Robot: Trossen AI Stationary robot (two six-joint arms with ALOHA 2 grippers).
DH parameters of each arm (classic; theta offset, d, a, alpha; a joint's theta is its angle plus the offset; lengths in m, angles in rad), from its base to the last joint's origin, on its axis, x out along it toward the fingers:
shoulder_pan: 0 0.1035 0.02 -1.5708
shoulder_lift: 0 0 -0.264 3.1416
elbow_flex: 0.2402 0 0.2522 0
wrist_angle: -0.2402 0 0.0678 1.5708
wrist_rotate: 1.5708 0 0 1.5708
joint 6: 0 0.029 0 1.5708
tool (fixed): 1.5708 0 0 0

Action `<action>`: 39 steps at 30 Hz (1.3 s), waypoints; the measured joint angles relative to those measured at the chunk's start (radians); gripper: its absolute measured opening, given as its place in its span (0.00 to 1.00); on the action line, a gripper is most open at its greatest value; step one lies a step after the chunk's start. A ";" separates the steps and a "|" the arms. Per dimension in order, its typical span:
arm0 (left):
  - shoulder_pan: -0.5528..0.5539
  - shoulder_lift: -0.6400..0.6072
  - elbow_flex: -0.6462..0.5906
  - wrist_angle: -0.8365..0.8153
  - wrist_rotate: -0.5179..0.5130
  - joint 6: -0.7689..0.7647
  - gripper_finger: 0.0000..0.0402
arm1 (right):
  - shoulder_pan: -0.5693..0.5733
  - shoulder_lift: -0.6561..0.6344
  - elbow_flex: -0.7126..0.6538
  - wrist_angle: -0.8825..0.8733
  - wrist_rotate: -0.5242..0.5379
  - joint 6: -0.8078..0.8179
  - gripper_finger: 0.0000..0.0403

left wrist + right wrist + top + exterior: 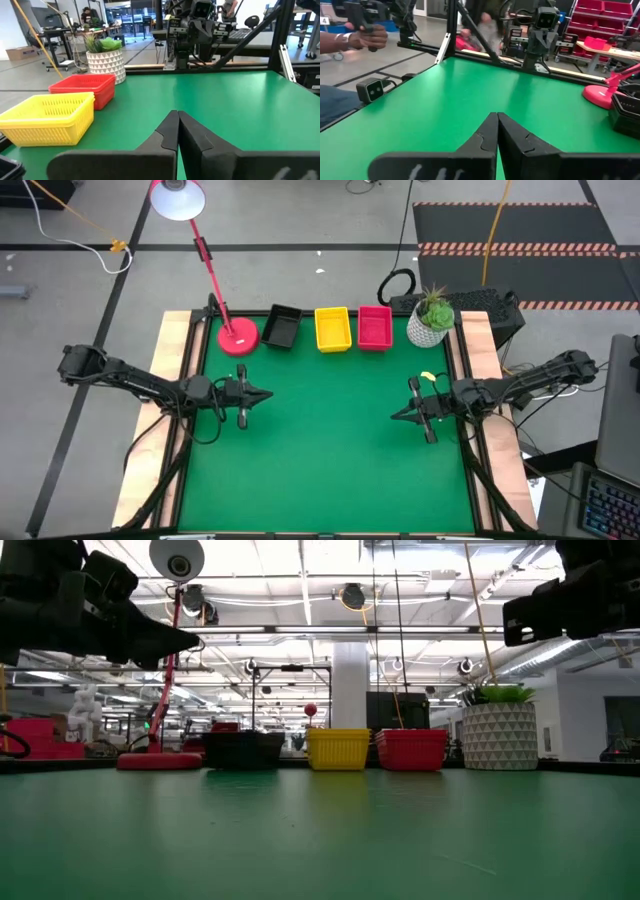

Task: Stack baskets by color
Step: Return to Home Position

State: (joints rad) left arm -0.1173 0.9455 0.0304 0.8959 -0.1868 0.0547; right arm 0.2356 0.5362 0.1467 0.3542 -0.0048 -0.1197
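Baskets: three piles in a row along the far edge of the green table [330, 470], each colour showing as one footprint. We cannot count the layers in any of them.
Order: black pile [282, 327], yellow pile [333, 329], red pile [375, 327], close beside one another between the lamp base [238, 336] and the plant pot [430, 326].
Left gripper [265, 394]: raised over the left part of the table, well apart from the piles, its fingers pressed together on nothing.
Right gripper [395, 416]: facing it over the right part, likewise closed and empty.
Step in hand: we judge the sorting finished, with only the parking of both arms left.
Next move: we think it calls for no grasp at all, just folding each arm to its rest pose on a path that keeps clear of the piles, the lamp base and the plant pot.
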 joint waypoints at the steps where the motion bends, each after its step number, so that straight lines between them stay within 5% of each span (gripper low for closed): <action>1: 0.000 0.000 -0.004 0.001 0.000 0.000 0.01 | 0.000 0.000 0.000 -0.003 -0.001 0.002 0.00; 20: 0.000 0.001 -0.021 0.047 0.011 0.012 0.01 | 0.000 -0.137 -0.126 0.055 0.002 -0.010 0.00; 39: 0.000 0.001 -0.021 0.048 0.010 0.002 0.02 | 0.000 -0.480 -0.130 -0.249 0.060 -0.083 0.00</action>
State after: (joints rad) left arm -0.1173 0.9466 0.0093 0.9436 -0.1764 0.0570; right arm 0.2352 0.0563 0.0166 0.1049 0.0547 -0.2031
